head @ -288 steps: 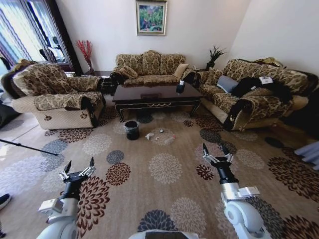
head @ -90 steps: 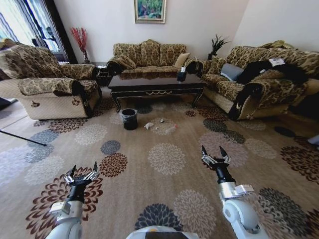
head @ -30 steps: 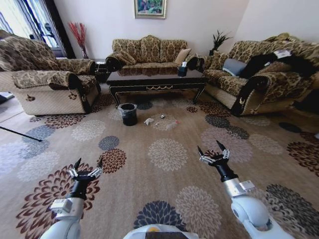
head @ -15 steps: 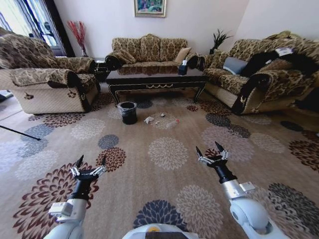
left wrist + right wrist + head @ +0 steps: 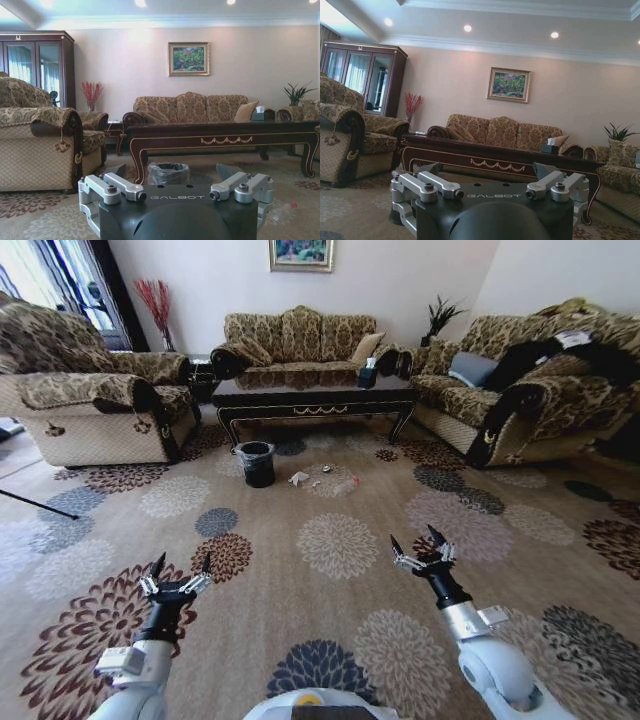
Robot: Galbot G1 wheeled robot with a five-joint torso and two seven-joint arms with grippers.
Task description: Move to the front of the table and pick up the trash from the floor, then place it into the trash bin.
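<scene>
Facing the table (image 5: pixel 313 396) from well back on the floor (image 5: pixel 330 610), the robot held both arms low and forward: left gripper (image 5: pixel 177 571) and right gripper (image 5: pixel 420 546) each had fingers spread wide, holding nothing. The trash (image 5: pixel 298 478) lay on the carpet just in front of the table, with the trash bin (image 5: pixel 256 463) near it, toward the table's left leg. Judged risk: the bin stood close to the litter, so a careless approach or reach could knock it over; the small scraps could slip from wide fingers.
</scene>
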